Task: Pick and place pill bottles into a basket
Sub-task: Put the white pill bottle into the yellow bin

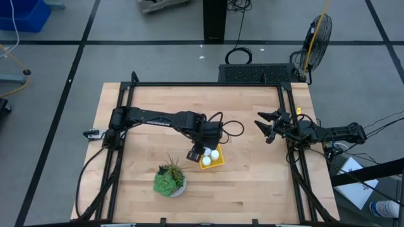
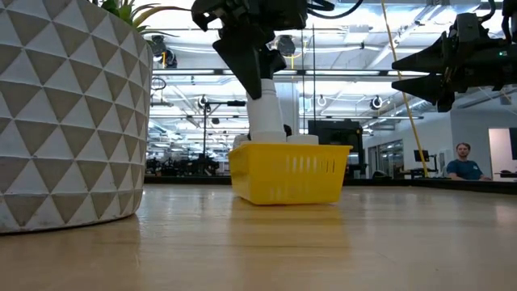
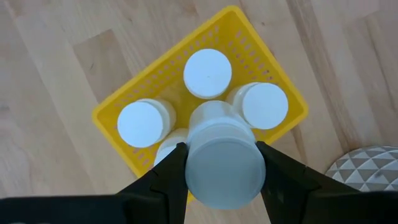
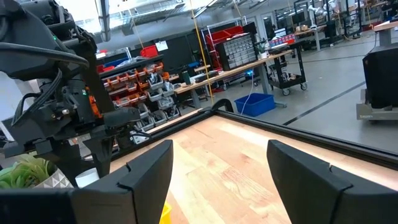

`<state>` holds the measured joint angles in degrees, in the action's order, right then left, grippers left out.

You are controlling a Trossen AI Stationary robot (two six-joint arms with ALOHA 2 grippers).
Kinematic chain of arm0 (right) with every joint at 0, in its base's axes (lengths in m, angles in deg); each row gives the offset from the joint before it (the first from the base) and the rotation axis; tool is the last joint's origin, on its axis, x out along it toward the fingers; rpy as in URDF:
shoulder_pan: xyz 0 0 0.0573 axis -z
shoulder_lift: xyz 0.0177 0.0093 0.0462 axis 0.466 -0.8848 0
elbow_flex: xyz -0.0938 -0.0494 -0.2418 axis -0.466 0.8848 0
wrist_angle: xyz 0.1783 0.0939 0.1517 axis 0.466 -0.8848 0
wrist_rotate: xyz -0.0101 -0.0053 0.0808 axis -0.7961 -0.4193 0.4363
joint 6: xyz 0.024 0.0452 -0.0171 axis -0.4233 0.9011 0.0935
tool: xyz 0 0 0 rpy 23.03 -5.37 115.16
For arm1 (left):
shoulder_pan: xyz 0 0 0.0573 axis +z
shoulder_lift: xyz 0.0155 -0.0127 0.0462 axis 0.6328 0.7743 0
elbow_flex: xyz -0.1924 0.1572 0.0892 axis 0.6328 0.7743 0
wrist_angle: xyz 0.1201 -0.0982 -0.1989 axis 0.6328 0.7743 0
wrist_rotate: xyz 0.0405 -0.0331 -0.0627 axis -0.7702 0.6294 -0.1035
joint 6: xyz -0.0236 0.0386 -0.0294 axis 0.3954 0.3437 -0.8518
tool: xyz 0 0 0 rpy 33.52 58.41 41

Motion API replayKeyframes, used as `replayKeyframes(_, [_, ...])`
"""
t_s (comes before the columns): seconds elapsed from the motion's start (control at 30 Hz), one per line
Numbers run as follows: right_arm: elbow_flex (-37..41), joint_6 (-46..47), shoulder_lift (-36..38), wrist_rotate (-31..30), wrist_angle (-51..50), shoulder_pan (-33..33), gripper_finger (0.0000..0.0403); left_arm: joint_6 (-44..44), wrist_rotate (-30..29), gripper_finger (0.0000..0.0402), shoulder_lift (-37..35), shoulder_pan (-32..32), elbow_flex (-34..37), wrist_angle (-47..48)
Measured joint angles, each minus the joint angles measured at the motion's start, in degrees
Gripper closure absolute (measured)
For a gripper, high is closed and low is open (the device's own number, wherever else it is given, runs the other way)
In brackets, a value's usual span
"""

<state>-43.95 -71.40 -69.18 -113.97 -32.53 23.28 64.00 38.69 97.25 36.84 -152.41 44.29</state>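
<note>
The yellow basket (image 3: 124, 102) stands on the wooden table beside the potted plant (image 1: 169, 180). Three white pill bottles stand upright in it, e.g. (image 3: 207, 73), and part of another (image 3: 166, 148) shows below the gripper. My left gripper (image 3: 221, 186) hangs over the basket, shut on a further pill bottle (image 3: 219, 155). In the low view this bottle (image 2: 264, 113) reaches down to the basket's rim (image 2: 291, 149). My right gripper (image 1: 264, 128) waits open at the table's right edge, with nothing between its fingers. My left gripper pinches the pill bottle's upper end (image 3: 186, 168) between its two fingers, one on each side of the round wall. The fingers come steeply from above. The bottle hangs nearly upright with its lower end (image 2: 266, 133) at the basket's rim; whether it rests inside is hidden by the basket's wall.
The plant's white patterned pot (image 2: 73, 113) stands close to the basket, toward the table's near edge. Black frame rails (image 1: 287, 113) run along the table's sides and back. Bare wood lies right of the basket (image 1: 259, 170). A person (image 2: 464, 162) sits far behind the table.
</note>
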Motion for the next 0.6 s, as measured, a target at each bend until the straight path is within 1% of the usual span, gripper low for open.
replayKeyframes(0.43, [0.0,0.0,0.0,0.0,0.0,0.0,0.0152,0.4,1.3,0.0240,0.1,0.2,0.0,0.2])
replayKeyframes(0.6, [0.0,0.0,0.0,0.0,0.0,0.0,0.0152,0.3,1.6,0.0240,0.1,0.6,1.3,-0.2])
